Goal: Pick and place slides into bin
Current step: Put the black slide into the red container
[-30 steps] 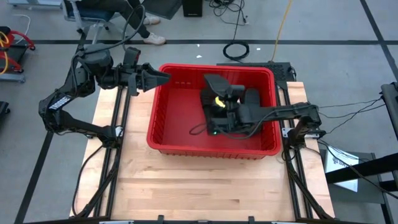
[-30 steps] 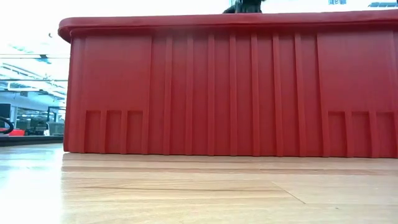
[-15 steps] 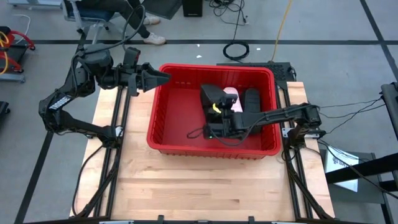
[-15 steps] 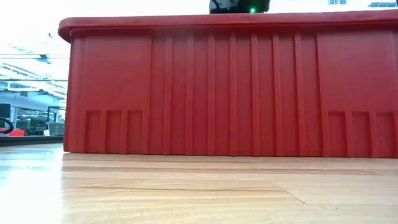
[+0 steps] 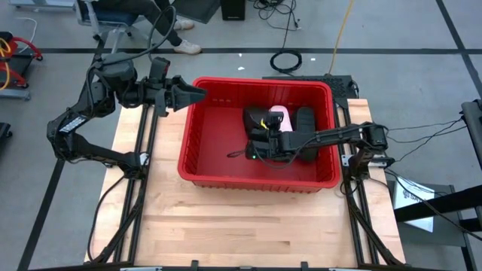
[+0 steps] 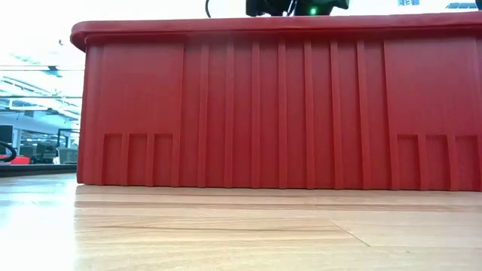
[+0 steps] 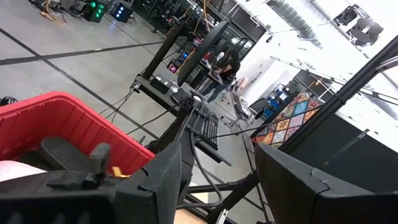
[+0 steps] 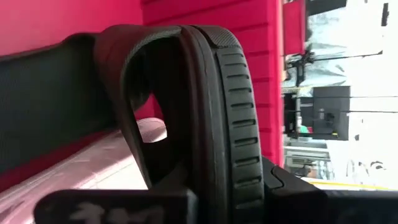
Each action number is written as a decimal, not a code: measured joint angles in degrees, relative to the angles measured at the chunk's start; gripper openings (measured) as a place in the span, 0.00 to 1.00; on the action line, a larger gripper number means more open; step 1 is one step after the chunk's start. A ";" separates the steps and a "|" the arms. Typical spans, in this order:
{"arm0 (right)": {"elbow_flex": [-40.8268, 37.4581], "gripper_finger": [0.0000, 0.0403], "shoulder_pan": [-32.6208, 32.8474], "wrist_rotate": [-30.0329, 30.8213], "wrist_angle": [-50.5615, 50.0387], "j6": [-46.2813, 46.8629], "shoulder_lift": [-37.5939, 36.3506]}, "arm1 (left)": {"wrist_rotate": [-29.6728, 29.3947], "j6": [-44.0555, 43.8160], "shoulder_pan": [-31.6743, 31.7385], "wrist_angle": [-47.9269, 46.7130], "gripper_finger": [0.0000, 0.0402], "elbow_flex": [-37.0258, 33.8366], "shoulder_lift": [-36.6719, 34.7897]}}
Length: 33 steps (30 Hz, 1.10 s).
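The red bin stands mid-table and fills the low view. My right gripper reaches into it from the table's right and is shut on a black slide, which fills the right wrist view. A pale pink slide and another black slide lie inside the bin beside it. My left gripper is open and empty over the bin's far left corner, and its wrist view shows the bin's rim. My right gripper pinches the black slide's sole between its two fingers, one finger on each face, near the strap arch. The fingers point toward the table's left side. The slide is held sole up, strap down, inside the bin, next to the pink slide. Whether it rests on anything is hidden.
The bin's red walls stand close around my right gripper. Bare wooden tabletop lies in front of the bin. Arm frames and cables run along both table sides, and a person's legs show beyond the far edge.
My right gripper has gone down and a little toward the table's near edge inside the bin with the black slide. The pink slide behind it has come into view. More of the right wrist now shows above the rim in the low view.
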 joint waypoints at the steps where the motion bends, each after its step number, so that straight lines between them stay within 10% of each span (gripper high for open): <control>1: -0.26 0.11 -0.52 -0.81 0.46 -0.61 0.00 | 0.00 -0.01 0.00 0.00 0.49 0.00 0.00; 33: -7.20 0.15 -1.99 -16.52 7.56 -5.45 -0.17 | -0.04 -1.05 0.00 -0.02 0.49 0.00 0.00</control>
